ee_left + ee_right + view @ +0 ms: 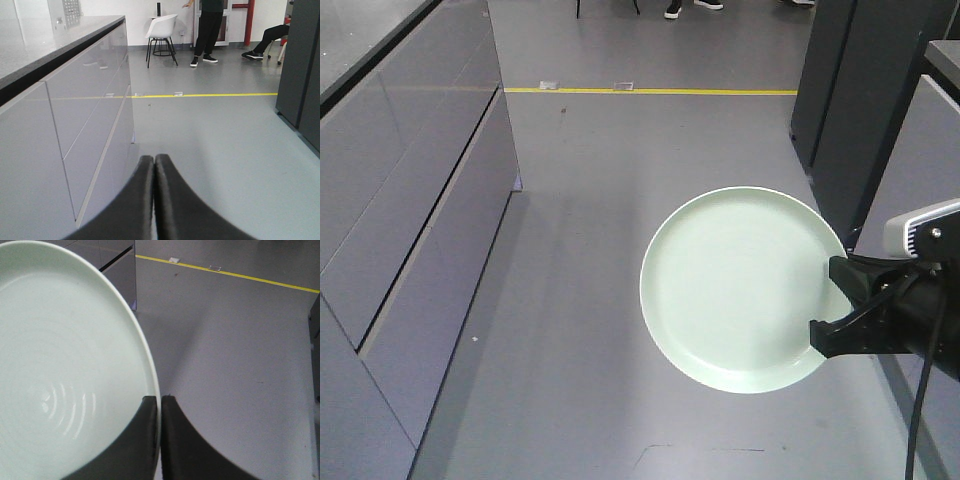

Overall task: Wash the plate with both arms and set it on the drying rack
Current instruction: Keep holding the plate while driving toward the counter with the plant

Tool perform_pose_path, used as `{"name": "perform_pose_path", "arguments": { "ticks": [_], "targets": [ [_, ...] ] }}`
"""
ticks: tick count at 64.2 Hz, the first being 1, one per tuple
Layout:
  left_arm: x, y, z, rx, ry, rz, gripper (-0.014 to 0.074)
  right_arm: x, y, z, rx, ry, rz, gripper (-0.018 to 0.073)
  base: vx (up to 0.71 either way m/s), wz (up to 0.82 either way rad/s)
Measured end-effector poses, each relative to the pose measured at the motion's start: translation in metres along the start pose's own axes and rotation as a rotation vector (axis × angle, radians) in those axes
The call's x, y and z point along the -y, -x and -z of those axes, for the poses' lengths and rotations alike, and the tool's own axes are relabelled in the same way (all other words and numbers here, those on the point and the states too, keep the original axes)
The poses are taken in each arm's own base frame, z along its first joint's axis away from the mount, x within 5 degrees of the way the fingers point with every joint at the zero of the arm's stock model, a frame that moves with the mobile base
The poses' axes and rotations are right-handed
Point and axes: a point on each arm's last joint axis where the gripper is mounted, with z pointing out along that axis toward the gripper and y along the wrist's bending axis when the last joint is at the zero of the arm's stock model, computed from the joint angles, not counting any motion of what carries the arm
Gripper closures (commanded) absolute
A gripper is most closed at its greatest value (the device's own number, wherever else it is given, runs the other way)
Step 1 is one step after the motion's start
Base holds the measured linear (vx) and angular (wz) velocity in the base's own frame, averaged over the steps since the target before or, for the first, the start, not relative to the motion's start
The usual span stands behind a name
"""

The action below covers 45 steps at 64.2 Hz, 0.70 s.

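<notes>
The pale mint-green plate (pixel 740 288) hangs in the air over the grey floor, its face towards the front camera. My right gripper (pixel 832 305) is shut on the plate's right rim. From the right wrist the plate (pixel 60 370) fills the left half, with its rim pinched between the two black fingers (pixel 148 440) of the right gripper (pixel 160 399). My left gripper (pixel 154 159) is shut with nothing in it and points along the floor beside the counter. The drying rack is out of view.
A long grey cabinet run (pixel 410 230) with a dark countertop (pixel 60 37) lines the left side. Dark tall units (pixel 865 90) stand at the right. A yellow floor line (pixel 650 91) crosses ahead. Further off are a white chair (pixel 162 30) and a standing person (pixel 209 25).
</notes>
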Motion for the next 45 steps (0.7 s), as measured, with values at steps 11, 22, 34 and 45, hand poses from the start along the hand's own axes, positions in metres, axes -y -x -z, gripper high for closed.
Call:
{"name": "perform_pose_path", "arguments": {
  "ticks": [11,22,34,45],
  "targets": [
    [0.0000,0.0000,0.0000,0.000,0.000,0.000,0.0602,0.0000,0.0000,0.0000,0.000,0.000,0.000,0.0568,0.22,-0.03],
    [0.0000,0.0000,0.0000,0.000,0.000,0.000,0.0602,0.0000,-0.0001,0.0000,-0.001,0.000,0.000,0.0568,0.23,-0.04],
    [0.0000,0.0000,0.0000,0.000,0.000,0.000,0.0602,0.0000,-0.0001,0.0000,-0.001,0.000,0.000,0.0568,0.24,-0.04],
    [0.0000,0.0000,0.0000,0.000,0.000,0.000,0.0602,0.0000,-0.0001,0.0000,-0.001,0.000,0.000,0.0568,0.24,-0.03]
  ]
}}
